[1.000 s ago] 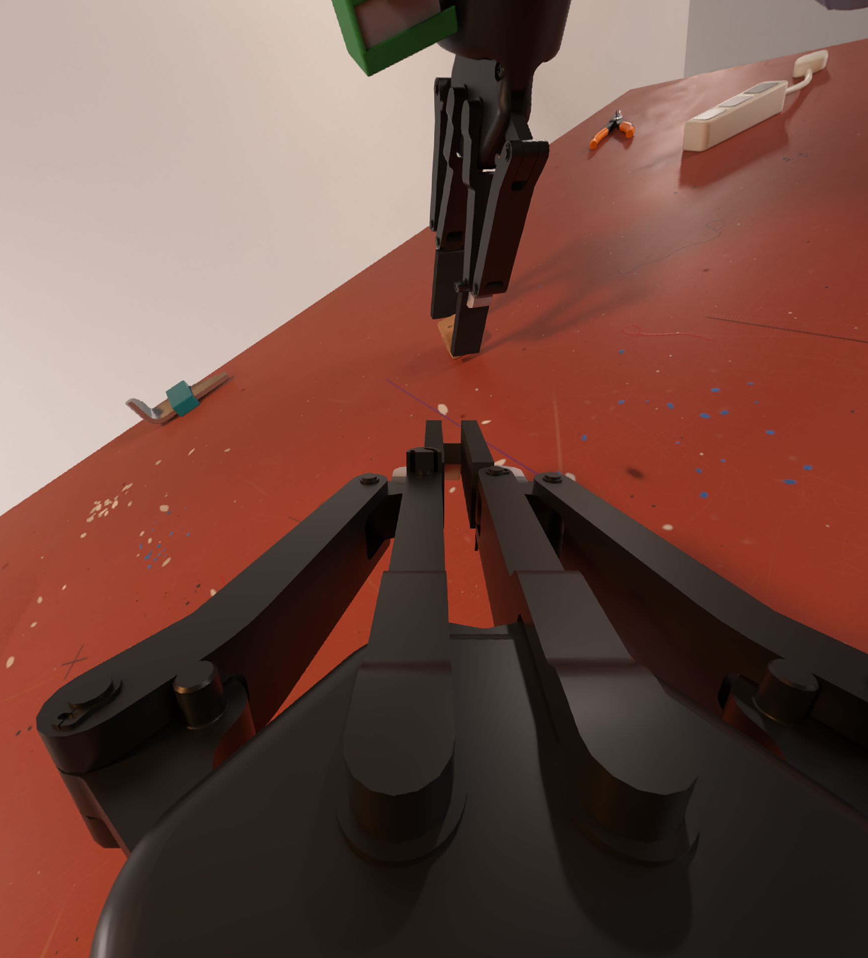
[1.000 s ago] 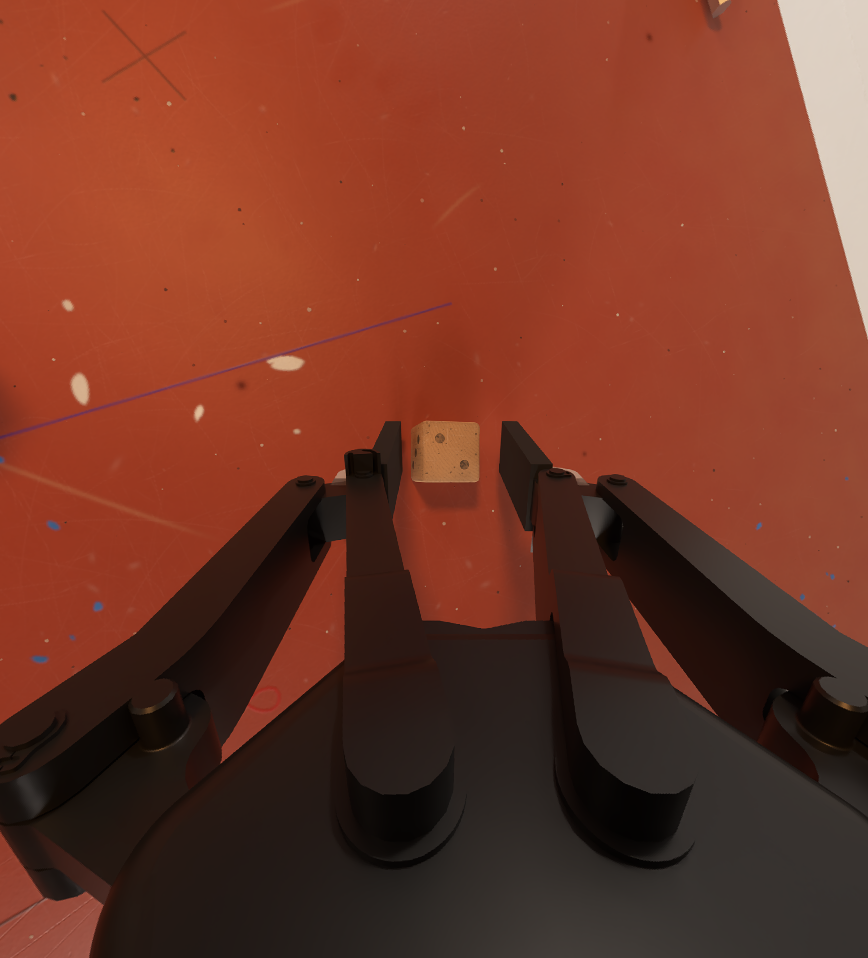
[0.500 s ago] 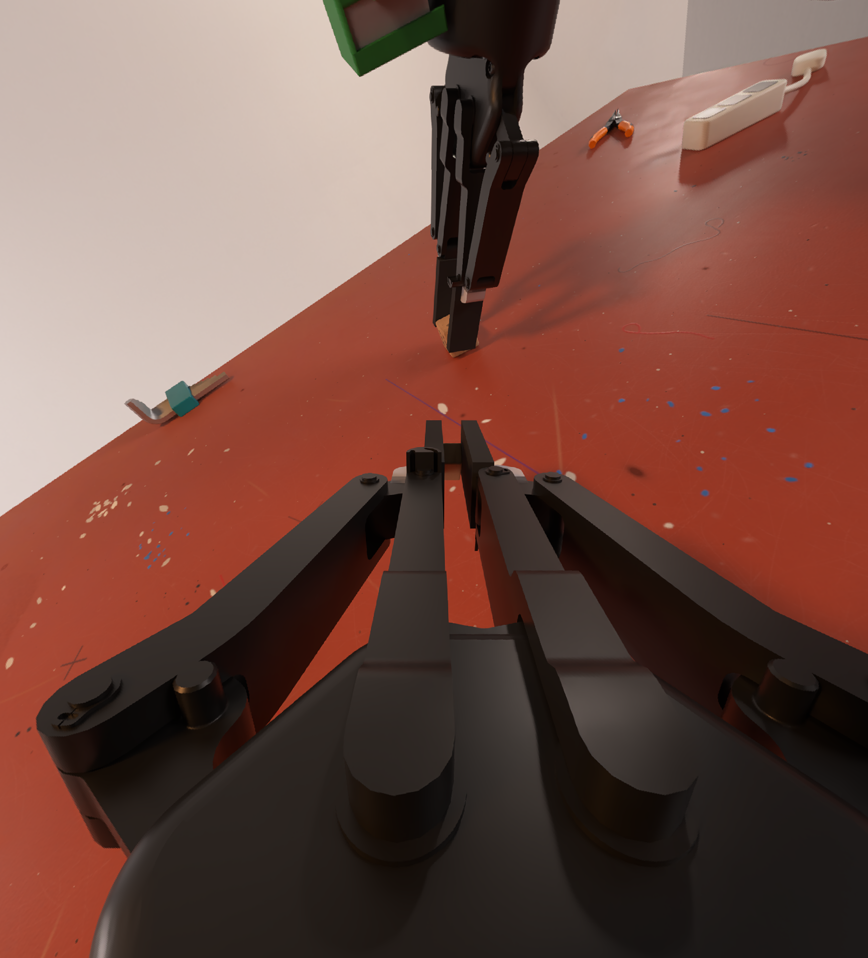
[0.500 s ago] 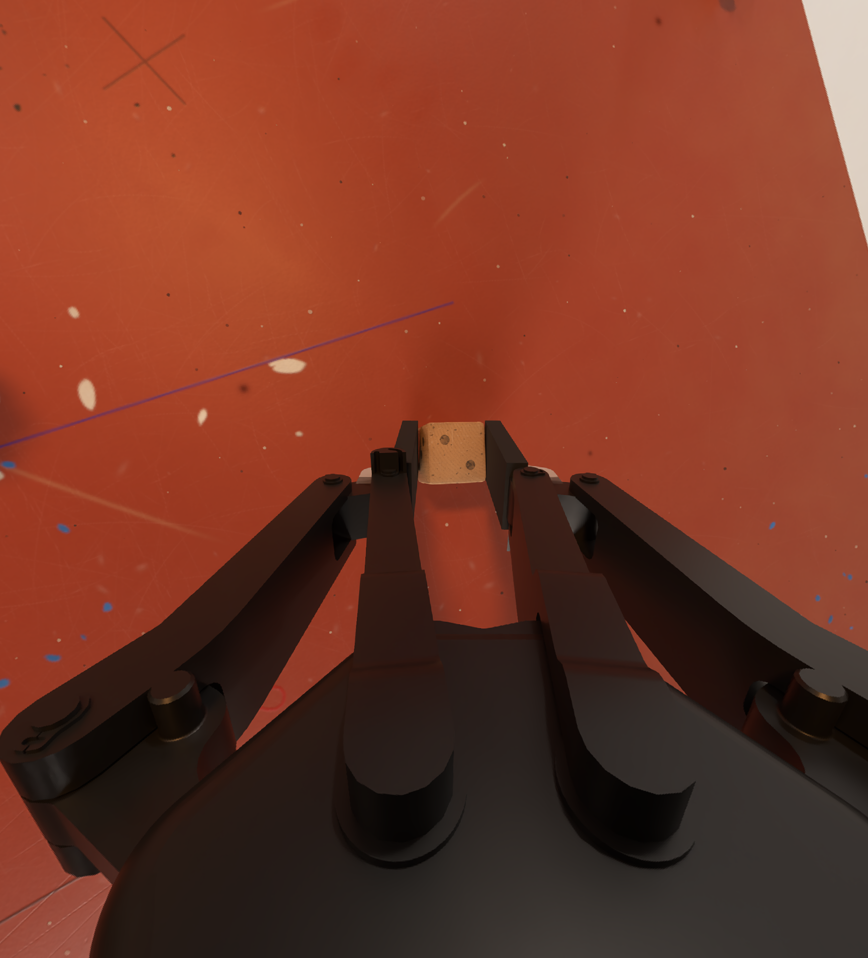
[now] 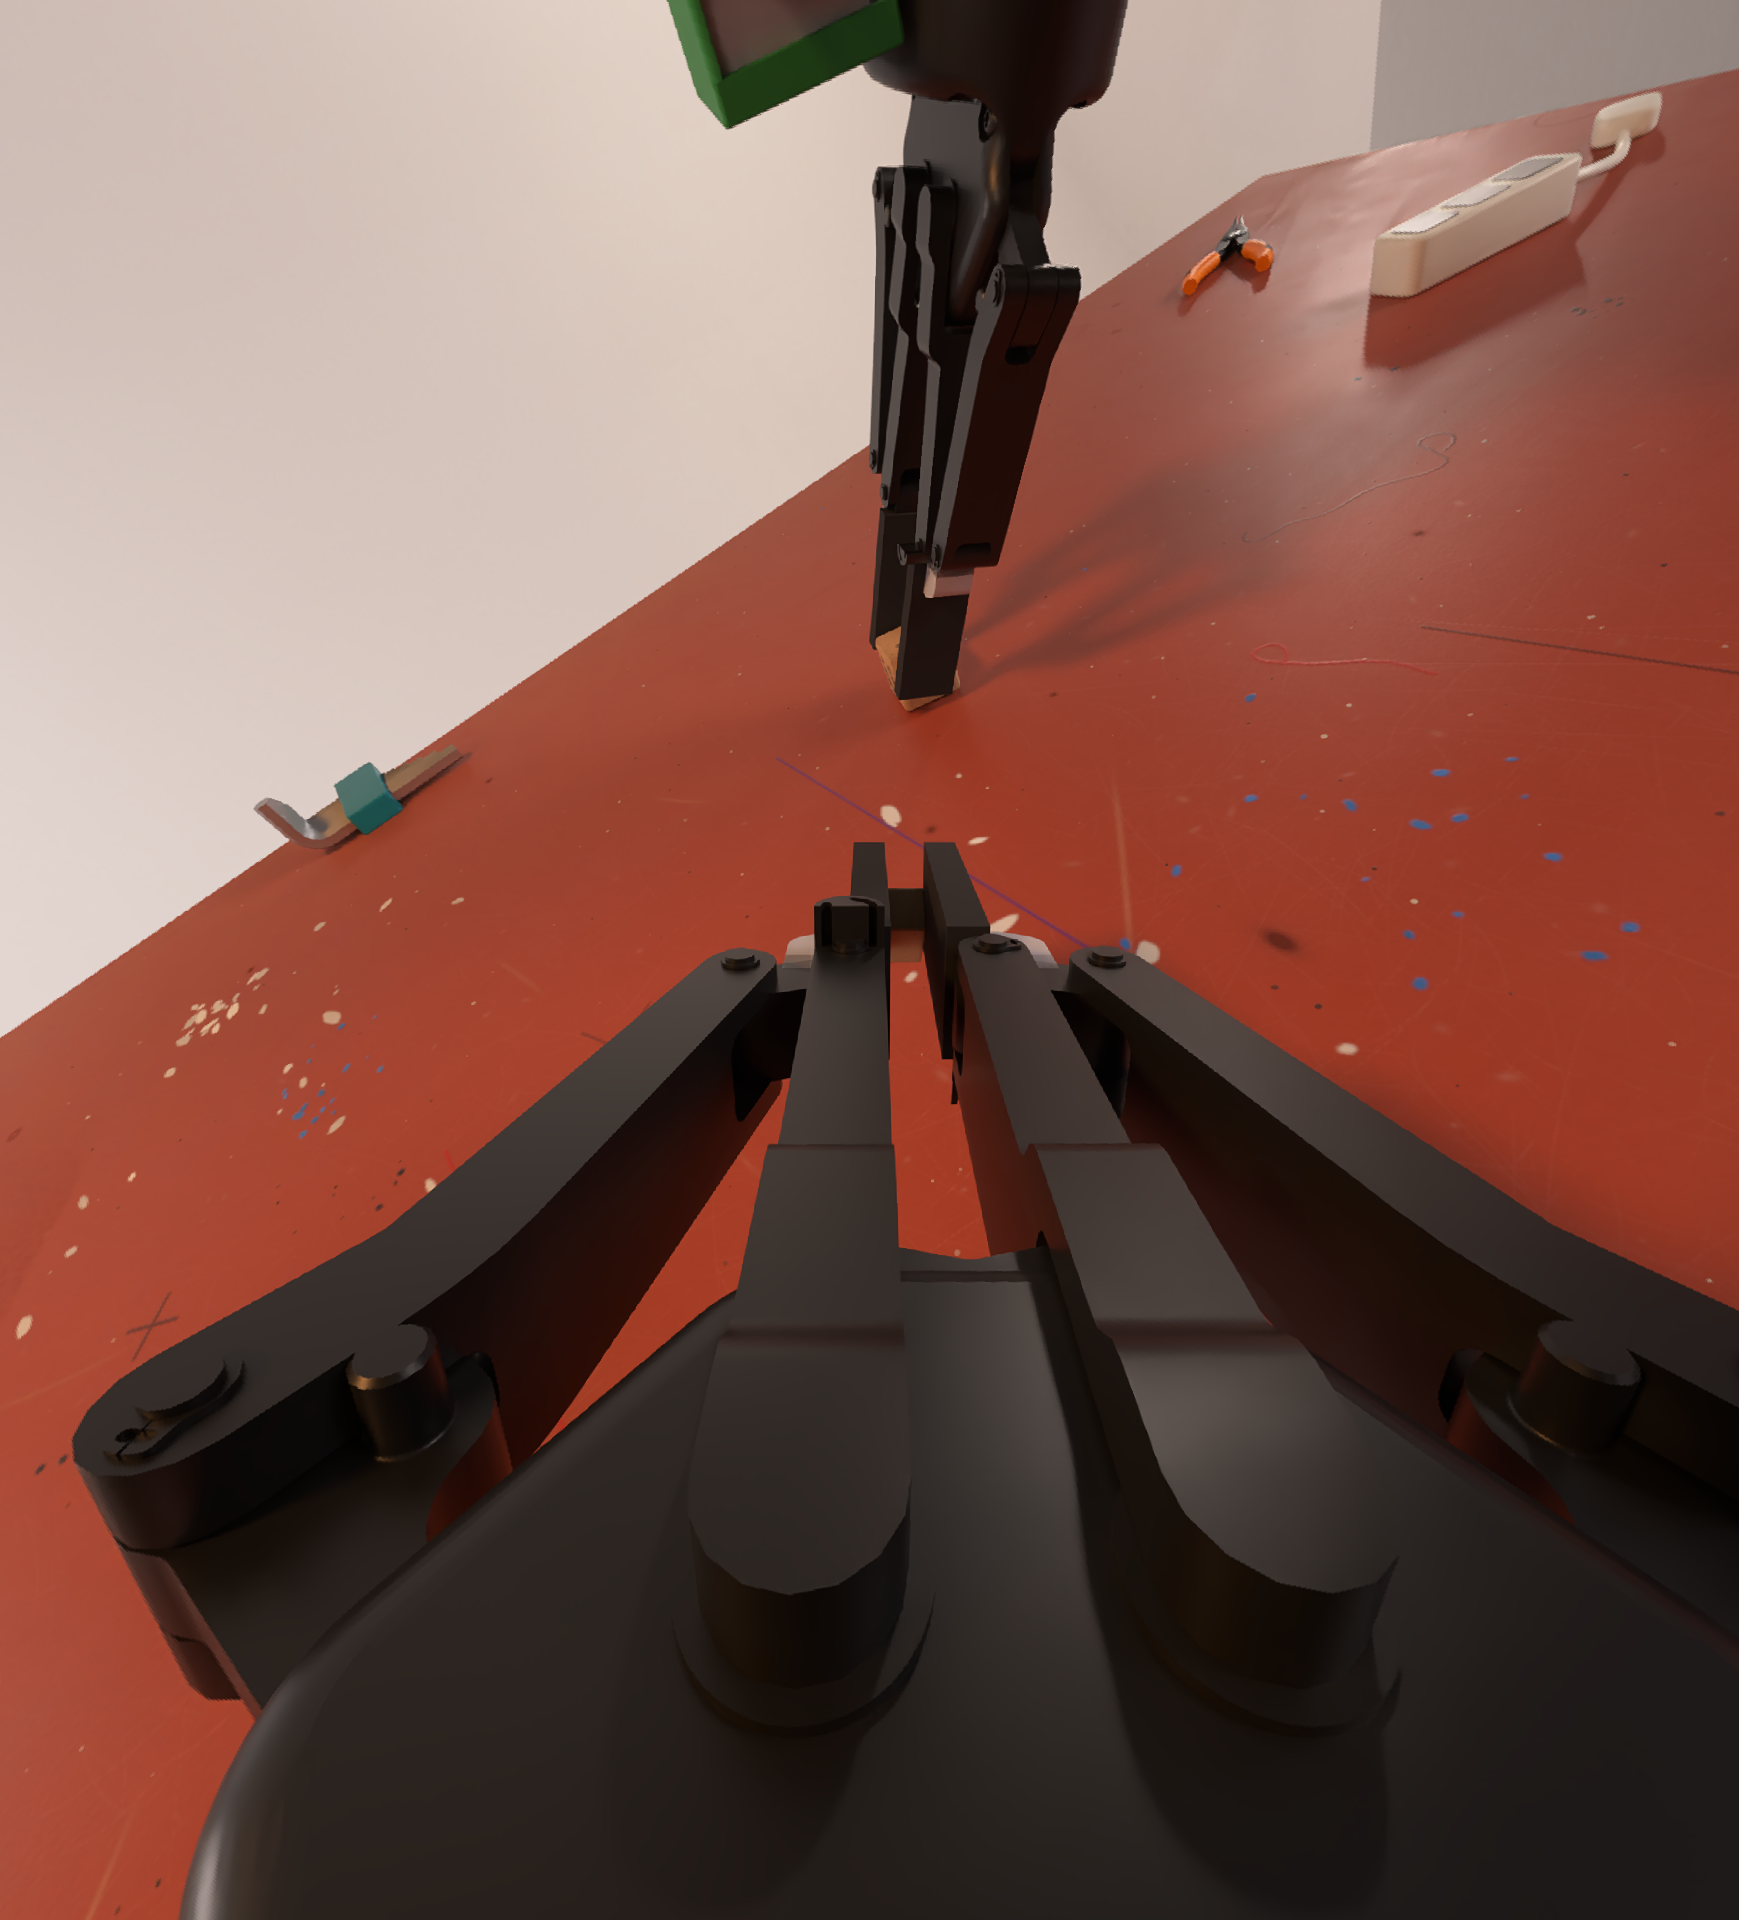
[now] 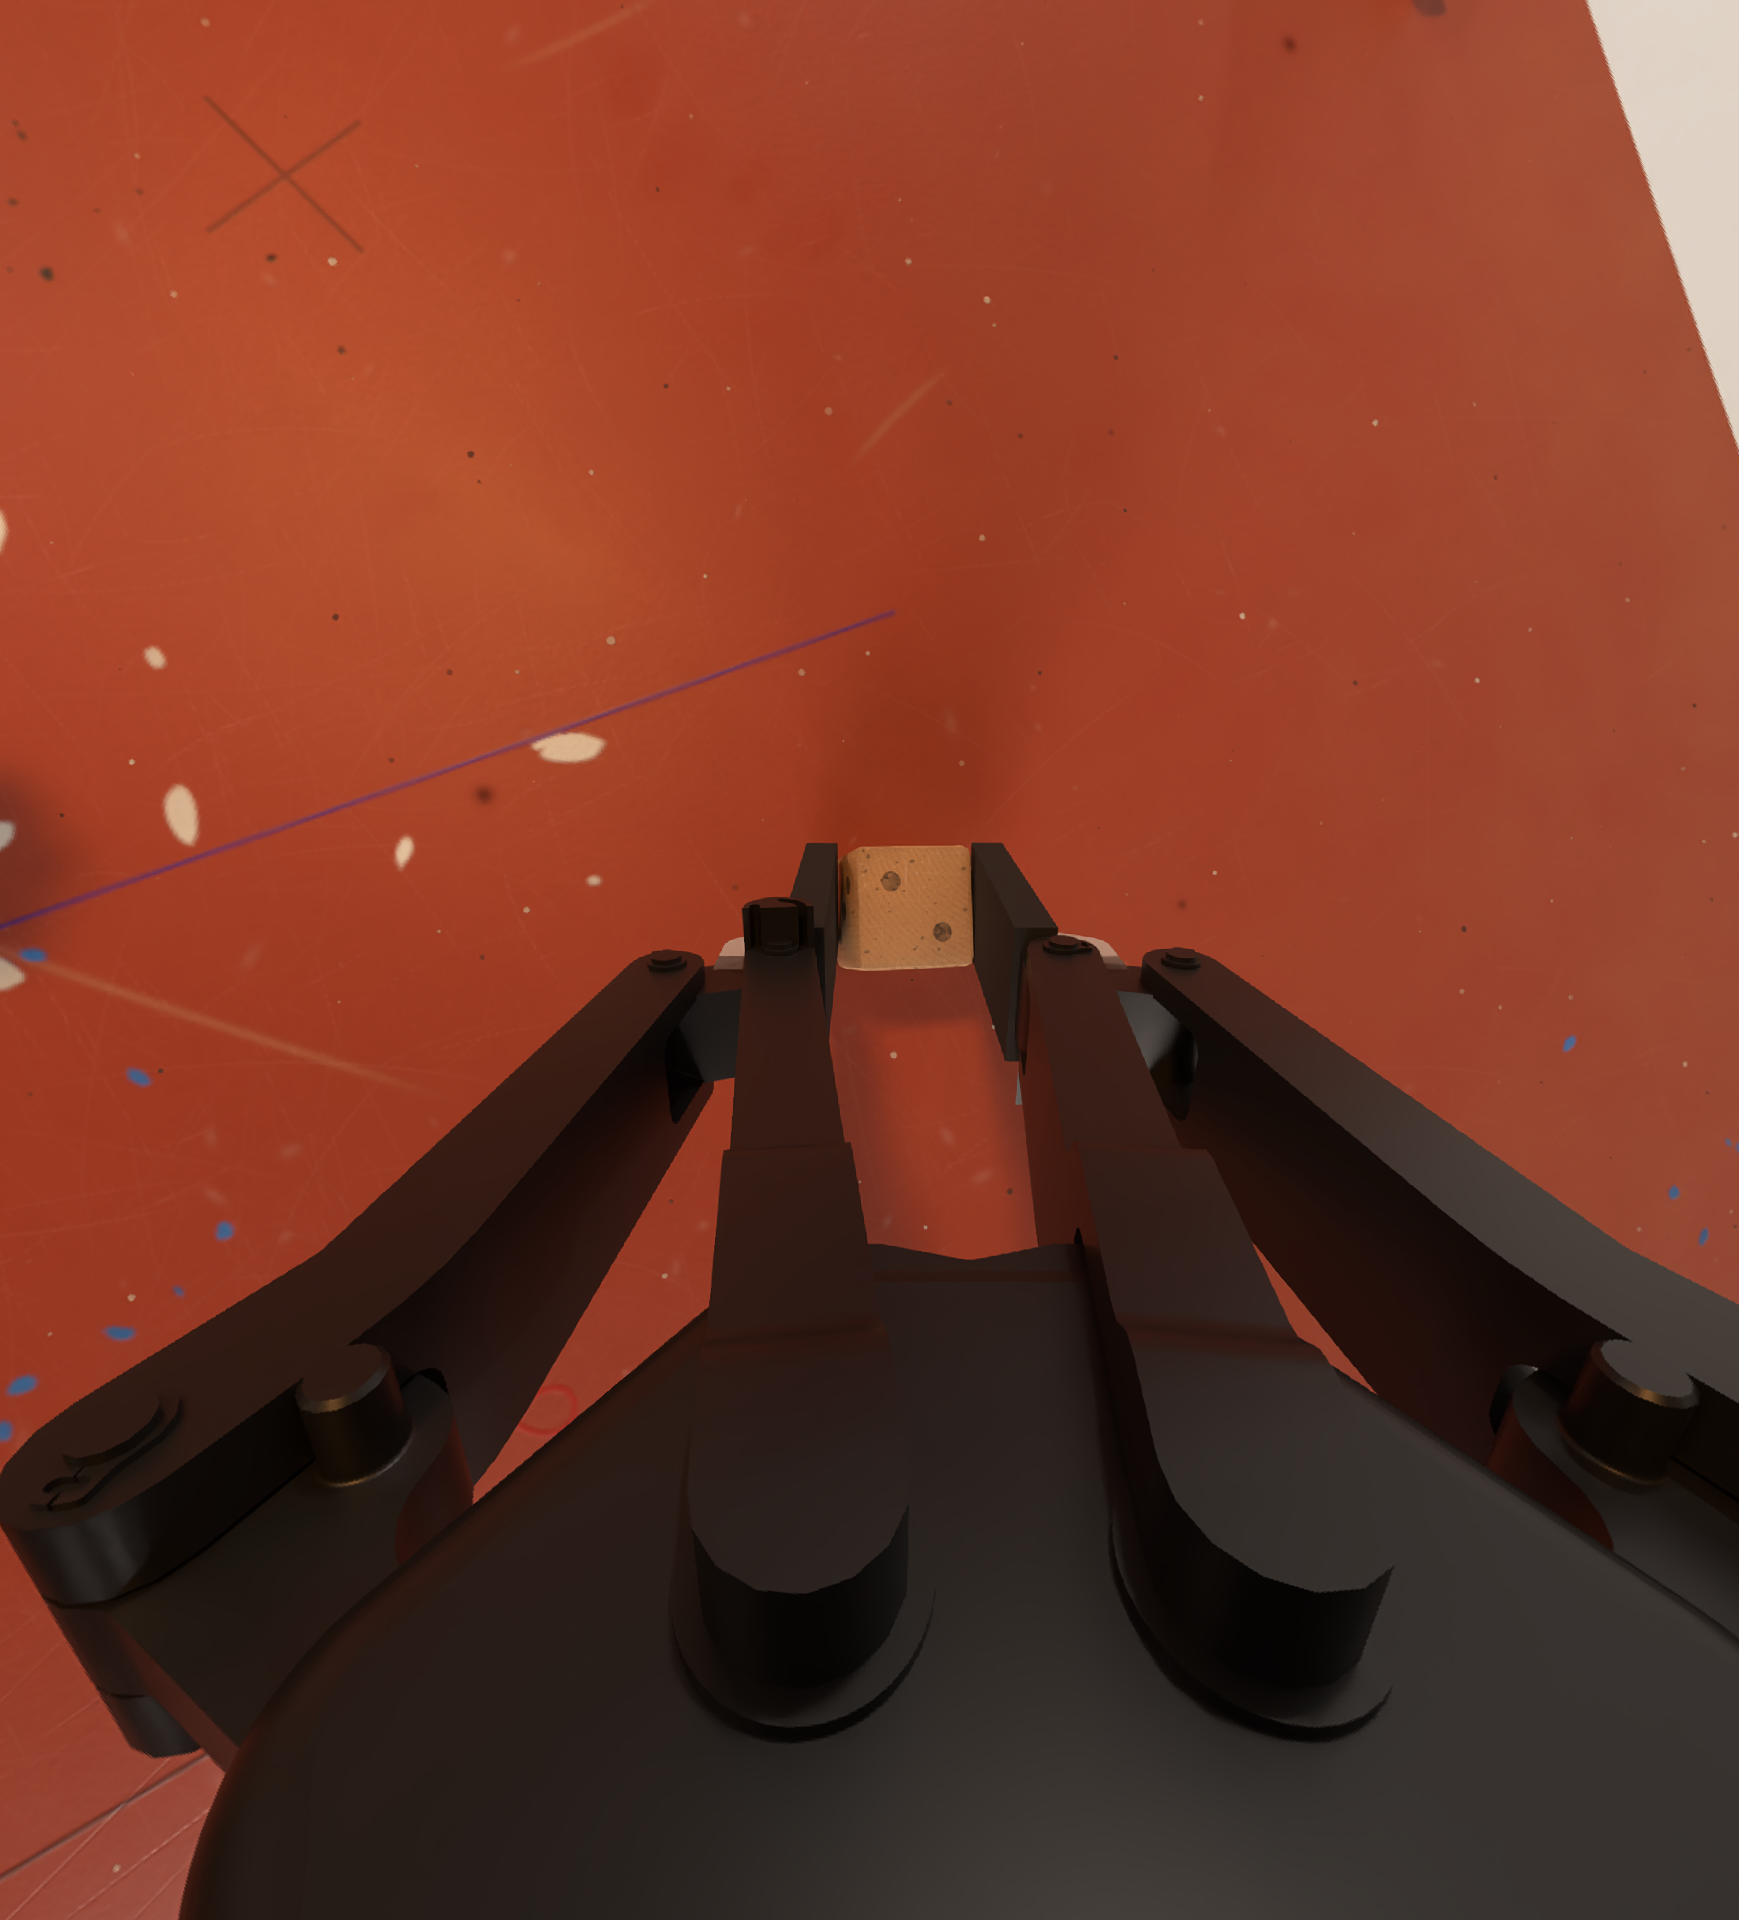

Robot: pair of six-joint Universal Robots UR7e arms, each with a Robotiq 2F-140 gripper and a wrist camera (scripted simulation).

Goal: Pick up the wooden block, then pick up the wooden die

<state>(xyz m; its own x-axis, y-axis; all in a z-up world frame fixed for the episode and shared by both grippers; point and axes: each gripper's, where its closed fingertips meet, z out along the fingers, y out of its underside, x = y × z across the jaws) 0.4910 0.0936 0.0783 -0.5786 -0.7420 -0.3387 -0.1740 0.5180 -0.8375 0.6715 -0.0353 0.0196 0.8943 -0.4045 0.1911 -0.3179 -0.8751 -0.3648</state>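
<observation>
The wooden die (image 6: pixel 906 906), pale with dark pips, sits clamped between the two fingers of my right gripper (image 6: pixel 906 868), which is shut on it at or just above the red table (image 6: pixel 1260 520). From the left wrist view the right gripper (image 5: pixel 915 681) points straight down, with the die's tan corners (image 5: pixel 886 657) showing at its tips. My left gripper (image 5: pixel 904 878) is held above the table, its fingers nearly together on a thin brown piece (image 5: pixel 904 912), the wooden block, mostly hidden.
A hex key with a teal block (image 5: pixel 358 802) lies near the table's left edge. Orange-handled pliers (image 5: pixel 1226 255) and a cream power strip (image 5: pixel 1478 223) lie far right. The table edge (image 6: pixel 1738 540) runs close on the right of the right gripper.
The right gripper's fingers have closed from either side onto the die. The left gripper has not moved.
</observation>
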